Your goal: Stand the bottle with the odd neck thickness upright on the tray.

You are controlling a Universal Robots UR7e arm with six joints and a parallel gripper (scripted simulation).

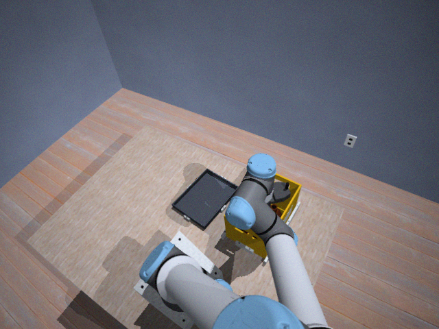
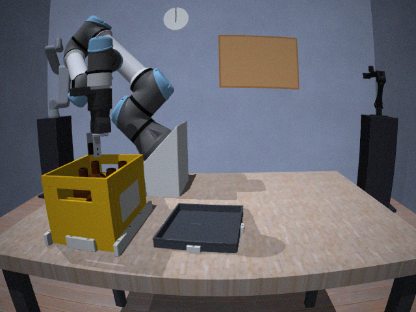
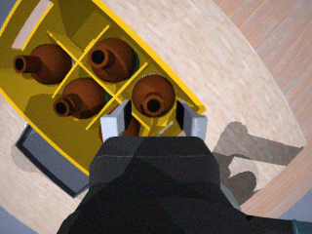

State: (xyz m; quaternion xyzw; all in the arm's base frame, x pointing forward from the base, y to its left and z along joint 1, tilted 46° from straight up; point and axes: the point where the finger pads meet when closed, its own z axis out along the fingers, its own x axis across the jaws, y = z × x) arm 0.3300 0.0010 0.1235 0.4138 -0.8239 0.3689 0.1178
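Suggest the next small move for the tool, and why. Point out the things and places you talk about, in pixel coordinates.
I'd probably lower the tool (image 2: 95, 155) (image 3: 153, 109) slightly, straight down, only if the bottle (image 3: 153, 95) in line with its gap is the odd one. The tool is open above the crate (image 2: 78, 214) (image 3: 141, 54), with that bottle's neck showing between the fingers in the wrist view; I can't tell whose neck differs.

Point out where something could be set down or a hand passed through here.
Bare room: the inside of the dark rectangular tray, and the pale wooden tabletop beyond the tray's side away from the yellow plastic crate. Crowded: inside the crate, with brown bottles between dividers and the open hand above.
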